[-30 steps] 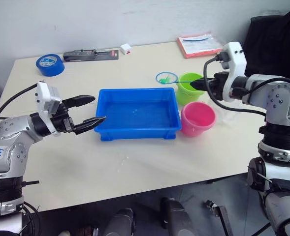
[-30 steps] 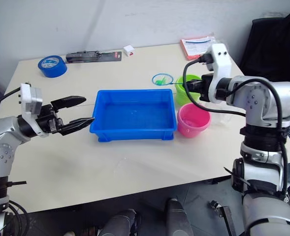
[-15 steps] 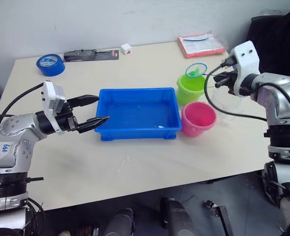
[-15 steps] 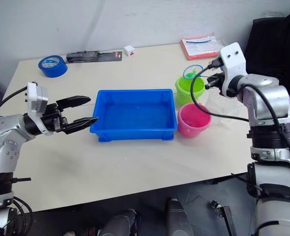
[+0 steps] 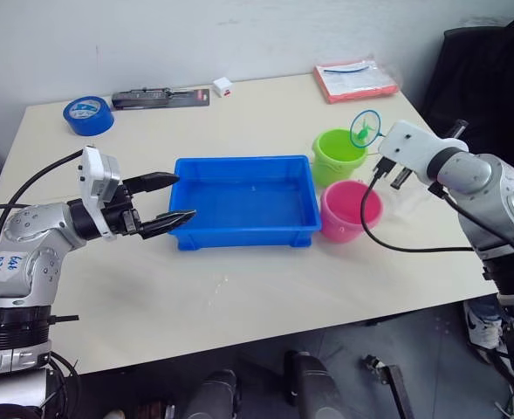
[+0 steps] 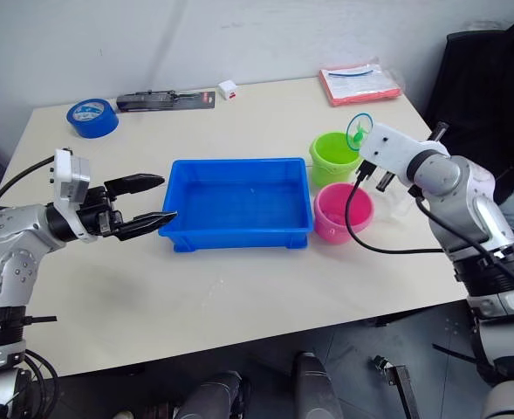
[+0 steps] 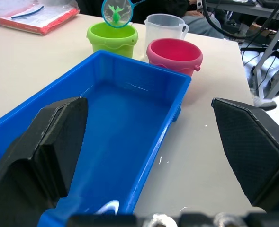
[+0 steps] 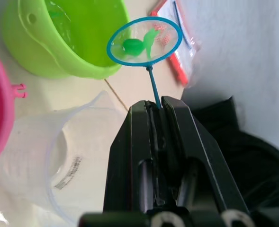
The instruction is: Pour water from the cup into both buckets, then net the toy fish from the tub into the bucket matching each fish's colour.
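- Right wrist view: right gripper [image 8: 157,105] clamps the net [image 8: 144,40]'s stick; green fish [image 8: 137,45] in mesh.
- Hoop hangs just beside the green bucket [image 8: 68,42]'s far rim, not yet over its mouth.
- Left gripper [image 5: 163,200] gapes empty.

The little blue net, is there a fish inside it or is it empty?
There is a fish in it. A green toy fish lies in the net, held up beside the green bucket by the right gripper.

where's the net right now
The net is held up in the right hand, on the robot's right side, its hoop raised beside the green bucket with a green fish in the mesh.
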Robot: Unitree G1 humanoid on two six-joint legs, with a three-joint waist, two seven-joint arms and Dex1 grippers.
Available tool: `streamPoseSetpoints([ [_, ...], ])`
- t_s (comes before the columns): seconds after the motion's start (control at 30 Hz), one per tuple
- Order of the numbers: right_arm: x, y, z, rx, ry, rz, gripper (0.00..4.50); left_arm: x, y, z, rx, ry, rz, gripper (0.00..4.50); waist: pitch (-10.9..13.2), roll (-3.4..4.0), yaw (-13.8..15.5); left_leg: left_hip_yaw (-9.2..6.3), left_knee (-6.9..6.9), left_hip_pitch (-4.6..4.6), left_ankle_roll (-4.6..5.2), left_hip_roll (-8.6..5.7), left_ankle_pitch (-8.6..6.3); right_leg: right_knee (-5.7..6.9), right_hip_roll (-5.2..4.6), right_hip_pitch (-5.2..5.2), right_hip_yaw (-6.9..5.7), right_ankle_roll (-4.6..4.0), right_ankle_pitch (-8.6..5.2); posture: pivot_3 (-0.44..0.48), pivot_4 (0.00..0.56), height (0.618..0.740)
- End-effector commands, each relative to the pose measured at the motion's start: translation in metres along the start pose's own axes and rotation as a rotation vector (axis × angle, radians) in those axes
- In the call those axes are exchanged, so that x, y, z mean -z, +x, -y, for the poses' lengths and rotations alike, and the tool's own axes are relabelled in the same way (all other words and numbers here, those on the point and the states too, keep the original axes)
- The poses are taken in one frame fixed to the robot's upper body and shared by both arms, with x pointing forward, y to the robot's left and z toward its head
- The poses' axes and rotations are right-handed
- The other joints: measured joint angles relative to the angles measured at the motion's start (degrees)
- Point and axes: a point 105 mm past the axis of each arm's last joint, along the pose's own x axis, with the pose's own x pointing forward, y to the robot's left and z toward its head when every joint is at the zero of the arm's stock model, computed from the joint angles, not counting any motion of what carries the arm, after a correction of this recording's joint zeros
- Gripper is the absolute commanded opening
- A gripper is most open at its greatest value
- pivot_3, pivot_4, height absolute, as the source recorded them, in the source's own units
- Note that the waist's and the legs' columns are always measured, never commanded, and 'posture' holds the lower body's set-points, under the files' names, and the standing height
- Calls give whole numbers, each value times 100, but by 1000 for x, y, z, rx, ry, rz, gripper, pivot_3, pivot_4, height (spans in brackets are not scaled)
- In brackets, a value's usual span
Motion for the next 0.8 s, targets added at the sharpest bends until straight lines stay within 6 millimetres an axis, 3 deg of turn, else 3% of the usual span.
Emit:
streamPoseSetpoints([
  [0.03,-15,-7,12,79,-134,59,794,-9,1,0,10,44,11,4500,0,0,10,-1,0,0,0,0,0,0,0,0,-1,0,0,0,150,740],
  [0.43,-19,-15,5,119,-556,107,794,-10,3,-1,23,44,9,4500,0,0,11,-1,2,0,0,-1,0,0,2,1,0,0,0,0,150,740],
  [0.67,-21,-15,10,130,-457,112,794,-10,3,0,25,41,10,4500,0,0,2,0,0,0,0,2,0,0,5,0,1,0,0,0,150,740],
  [0.8,-28,-19,22,123,-191,135,794,-10,2,1,34,28,17,4500,0,0,10,0,1,0,0,2,0,0,5,1,1,0,0,0,150,740],
])
